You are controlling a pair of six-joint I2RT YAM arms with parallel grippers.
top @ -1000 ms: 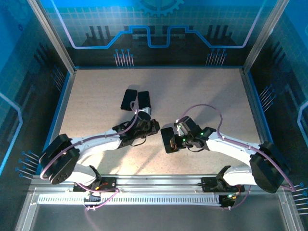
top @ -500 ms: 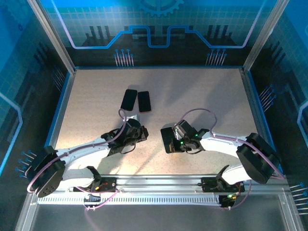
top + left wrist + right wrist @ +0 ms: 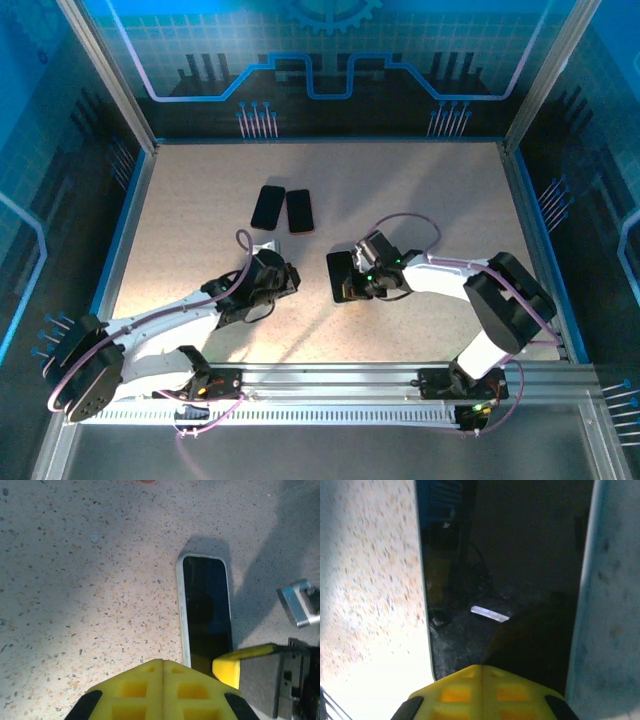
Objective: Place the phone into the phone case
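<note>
A phone (image 3: 342, 277) with a dark screen and a pale rim lies flat on the speckled table, also in the left wrist view (image 3: 206, 605). My right gripper (image 3: 355, 281) is shut and its yellow tips (image 3: 482, 668) rest on the glossy screen (image 3: 520, 555); one fingertip (image 3: 233, 667) shows on the phone's near end. My left gripper (image 3: 288, 272) is shut and empty (image 3: 162, 663), just left of the phone. Two dark flat slabs lie further back, one black (image 3: 267, 206) and one with a reddish edge (image 3: 299, 210). I cannot tell which is the phone case.
The table (image 3: 430, 190) is bounded by metal frame posts and blue-lit panels. The right arm's cable (image 3: 405, 222) loops above its wrist. A metal rail (image 3: 330, 378) runs along the near edge by both arm bases.
The left gripper has shifted slightly toward the near edge. The left gripper left the two slabs at the back. The right gripper shifted left, and the phone under it moved slightly left and away.
</note>
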